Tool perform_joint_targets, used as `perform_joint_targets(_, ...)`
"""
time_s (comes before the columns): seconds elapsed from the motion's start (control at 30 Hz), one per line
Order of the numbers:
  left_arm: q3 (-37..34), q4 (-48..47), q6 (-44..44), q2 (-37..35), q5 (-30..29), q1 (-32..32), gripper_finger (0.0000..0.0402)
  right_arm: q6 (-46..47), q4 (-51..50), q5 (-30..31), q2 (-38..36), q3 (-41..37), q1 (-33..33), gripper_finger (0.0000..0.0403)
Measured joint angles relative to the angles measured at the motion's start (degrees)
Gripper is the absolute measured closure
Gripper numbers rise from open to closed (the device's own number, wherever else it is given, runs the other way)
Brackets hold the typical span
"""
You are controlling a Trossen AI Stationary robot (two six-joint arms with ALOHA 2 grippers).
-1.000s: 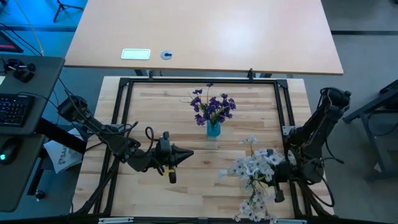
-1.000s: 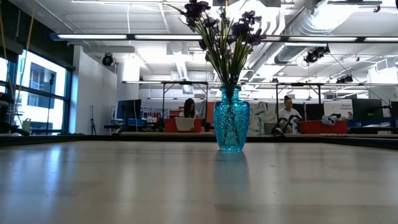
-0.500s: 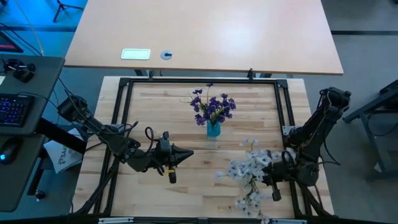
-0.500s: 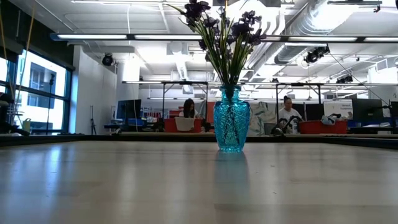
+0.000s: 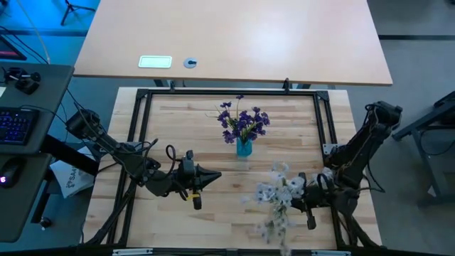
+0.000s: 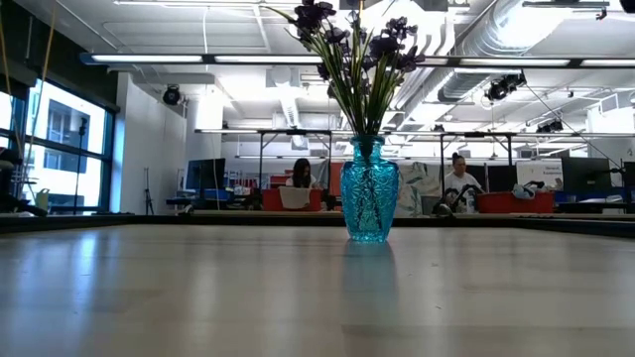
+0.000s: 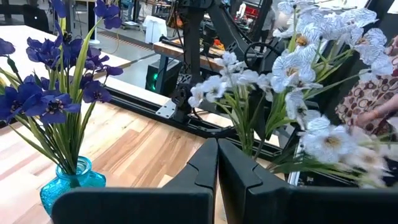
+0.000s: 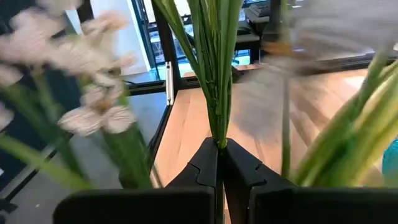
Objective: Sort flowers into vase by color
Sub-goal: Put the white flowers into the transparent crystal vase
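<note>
A blue glass vase [image 5: 244,148] [image 6: 369,193] [image 7: 65,185] stands on its base mid-table, with dark purple flowers [image 5: 242,123] [image 6: 353,45] [image 7: 56,81] stuck into its neck. A bunch of pale white flowers [image 5: 276,193] [image 7: 298,68] is at my right gripper [image 5: 302,200] [image 8: 219,149], which is shut on its green stems near the table's right near part. My left gripper [image 5: 217,176] [image 7: 217,155] hovers shut left of the vase, pointing right, touching nothing. The low view shows no gripper. My right gripper pinches several green stems [image 8: 217,127] of the white bunch between its two fingers, coming level from the table's right side. The stems fan away from the fingertips, and the blooms [image 5: 281,173] spread to both sides of the gripper. Whether the bunch touches the table cannot be told.
A black metal frame [image 5: 142,96] borders the wooden table. A larger pale tabletop [image 5: 234,35] lies beyond the far edge. A keyboard [image 5: 15,124] sits off to the left. People [image 6: 300,178] sit in the room behind. Bare wood [image 5: 227,213] lies between the grippers.
My right gripper has moved lower, still shut on the stems. The white bunch has travelled with it, and its blooms swing and blur. The left arm, the vase and the purple flowers have stayed still.
</note>
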Motion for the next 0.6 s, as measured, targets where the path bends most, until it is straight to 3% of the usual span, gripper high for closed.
perform_joint_targets(0.23, 0.0, 0.0, 0.1, 0.0, 0.0, 0.3, 0.0401, -0.1, 0.9, -0.2, 0.4, 0.0, -1.7, 0.0403)
perform_joint_targets(0.47, 0.0, 0.0, 0.1, 0.0, 0.0, 1.2, 0.0401, -9.0, 10.9, -2.6, 0.4, 0.0, -1.9, 0.0403)
perform_joint_targets(0.6, 0.0, 0.0, 0.1, 0.0, 0.0, 1.9, 0.0401, -10.2, 11.6, -2.6, 0.4, 0.0, -2.3, 0.0403)
